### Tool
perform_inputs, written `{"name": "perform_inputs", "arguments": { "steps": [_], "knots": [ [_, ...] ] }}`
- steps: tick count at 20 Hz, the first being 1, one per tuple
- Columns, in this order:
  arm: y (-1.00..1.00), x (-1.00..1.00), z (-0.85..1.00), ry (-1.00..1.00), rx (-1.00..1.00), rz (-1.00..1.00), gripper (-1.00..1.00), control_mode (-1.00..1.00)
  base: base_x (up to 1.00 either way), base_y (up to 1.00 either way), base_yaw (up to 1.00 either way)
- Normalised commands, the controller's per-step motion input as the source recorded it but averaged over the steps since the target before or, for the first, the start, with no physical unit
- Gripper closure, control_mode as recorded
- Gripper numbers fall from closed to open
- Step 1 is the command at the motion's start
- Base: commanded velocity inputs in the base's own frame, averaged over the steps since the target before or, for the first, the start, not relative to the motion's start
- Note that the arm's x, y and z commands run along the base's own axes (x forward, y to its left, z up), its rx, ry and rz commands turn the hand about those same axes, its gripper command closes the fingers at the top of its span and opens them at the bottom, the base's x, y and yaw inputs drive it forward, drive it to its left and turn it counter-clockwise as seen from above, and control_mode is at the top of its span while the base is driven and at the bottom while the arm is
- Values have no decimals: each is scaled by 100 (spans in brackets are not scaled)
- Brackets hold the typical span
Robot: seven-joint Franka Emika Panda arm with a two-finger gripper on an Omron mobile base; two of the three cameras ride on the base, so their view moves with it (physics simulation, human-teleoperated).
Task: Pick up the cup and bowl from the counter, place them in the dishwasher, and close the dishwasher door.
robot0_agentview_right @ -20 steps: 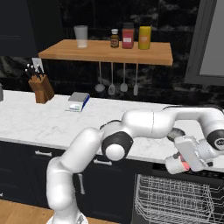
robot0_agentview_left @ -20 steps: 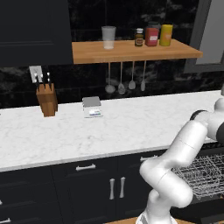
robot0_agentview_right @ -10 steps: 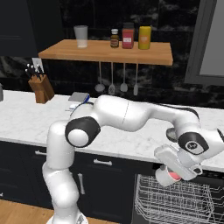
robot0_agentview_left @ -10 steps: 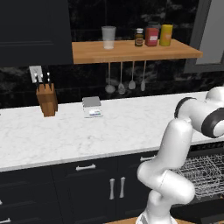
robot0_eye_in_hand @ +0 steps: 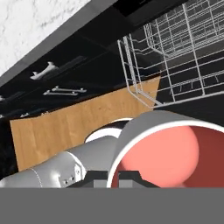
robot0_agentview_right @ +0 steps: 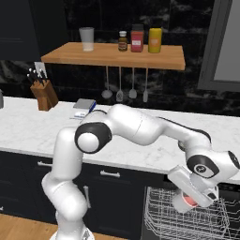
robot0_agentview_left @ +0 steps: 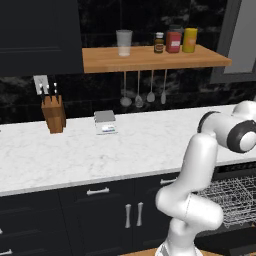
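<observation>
A white robot arm reaches down over the front edge of the marble desk [robot0_agentview_right: 28,129], its claw [robot0_agentview_right: 194,199] clamped shut on the rim of a cup [robot0_agentview_right: 187,201] — grey outside, red inside — held just above the wire rack [robot0_agentview_right: 161,213] of the open dishwasher [robot0_agentview_right: 232,197]. In the hand view the cup [robot0_eye_in_hand: 168,151] sits large and tilted before the finger tips [robot0_eye_in_hand: 127,177], its rim passing between them, with the rack [robot0_eye_in_hand: 175,48] beyond it and a strip of wooden floor [robot0_eye_in_hand: 65,127] beside it. Whether the cup touches the rack is hard to tell; it appears to hang clear.

In the left base view the rack [robot0_agentview_left: 232,195] juts out below the desk [robot0_agentview_left: 75,155] at the right. On the desk stand a knife block [robot0_agentview_left: 53,114] and, near the middle, a small kitchen scale [robot0_agentview_left: 106,122] — both well apart from the arm's working end. Above, a wooden shelf [robot0_agentview_left: 150,57] carries a clear glass [robot0_agentview_left: 123,42] and three jars [robot0_agentview_left: 174,40], with four utensils [robot0_agentview_left: 143,90] hanging beneath it.
</observation>
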Motion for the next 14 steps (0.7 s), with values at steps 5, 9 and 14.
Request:
{"name": "perform_inputs", "arguments": {
  "steps": [5,9,14],
  "knots": [
    [-84,5,0,9,25,-29,100,-100,0,0,0],
    [-30,23,-16,9,15,-22,100,-100,0,0,0],
    [14,29,-62,1,2,-22,100,-100,0,0,0]
  ]
}}
